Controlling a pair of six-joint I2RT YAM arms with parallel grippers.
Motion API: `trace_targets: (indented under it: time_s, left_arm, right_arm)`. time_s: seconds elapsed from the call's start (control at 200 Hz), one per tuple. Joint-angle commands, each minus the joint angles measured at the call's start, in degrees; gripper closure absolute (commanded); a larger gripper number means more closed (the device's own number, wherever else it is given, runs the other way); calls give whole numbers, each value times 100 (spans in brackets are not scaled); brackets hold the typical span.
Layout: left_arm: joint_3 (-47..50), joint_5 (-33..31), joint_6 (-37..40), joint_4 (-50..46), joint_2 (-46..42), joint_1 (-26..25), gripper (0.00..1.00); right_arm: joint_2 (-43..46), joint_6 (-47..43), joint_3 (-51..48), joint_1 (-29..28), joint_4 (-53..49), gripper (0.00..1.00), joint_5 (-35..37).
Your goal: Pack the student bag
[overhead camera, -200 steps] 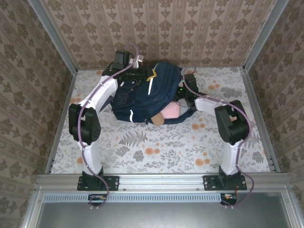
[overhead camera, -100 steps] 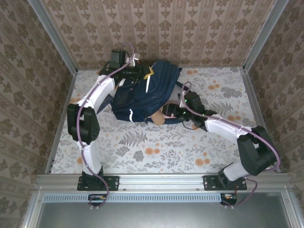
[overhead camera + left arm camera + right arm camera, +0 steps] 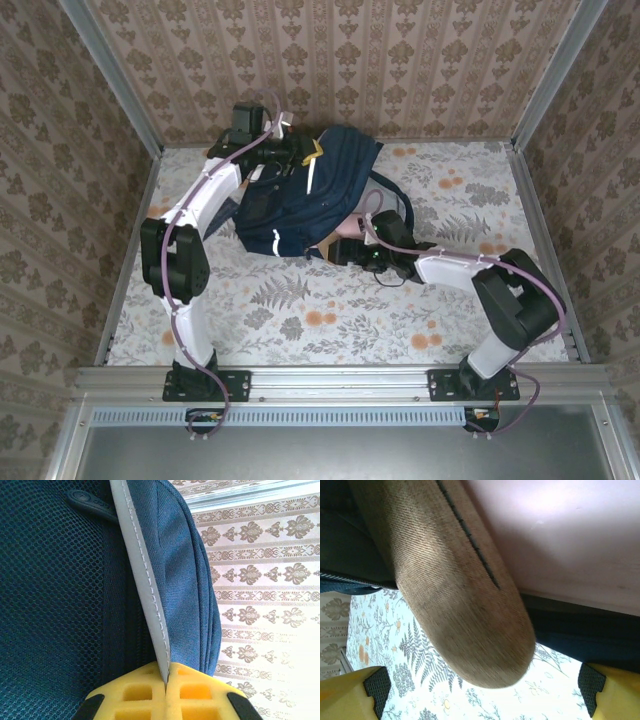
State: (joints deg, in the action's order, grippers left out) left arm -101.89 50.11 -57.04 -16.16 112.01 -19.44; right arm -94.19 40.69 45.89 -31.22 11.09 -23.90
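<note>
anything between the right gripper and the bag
Yes: a tan fabric pouch lies straight ahead of the open right gripper, with a pink item beside it, both at the student bag's near edge.

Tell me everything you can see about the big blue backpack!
The backpack is dark navy cloth. It lies slumped at the far side of the flowery table, close to the wall. It has a white stripe across the front pocket, netted mesh on one panel, and a strap trailing to the right. The left hand is shut on a grey-white stitched strip of it. A tan zipped pouch and a pink thing stick out of its near side.
</note>
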Motion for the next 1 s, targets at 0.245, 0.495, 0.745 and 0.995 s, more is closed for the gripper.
trace_targets:
  time_s: [0.245,0.495,0.745,0.995]
  left_arm:
    - [249,83,-167,700,-300,134,100]
    - [338,106,-179,746,-344,163,100]
    - [252,166,-169,691,-396,254,100]
    - [110,216,-71,496,-496,376,100]
  right_arm:
    - [-1188,842,594,-22,1465,26,-842]
    - [-1144,1009,524,-33,1766,74,-917]
    - [-573,893,126,109,1606,88,-910]
    - [538,999,-370,861,1370,91,-888]
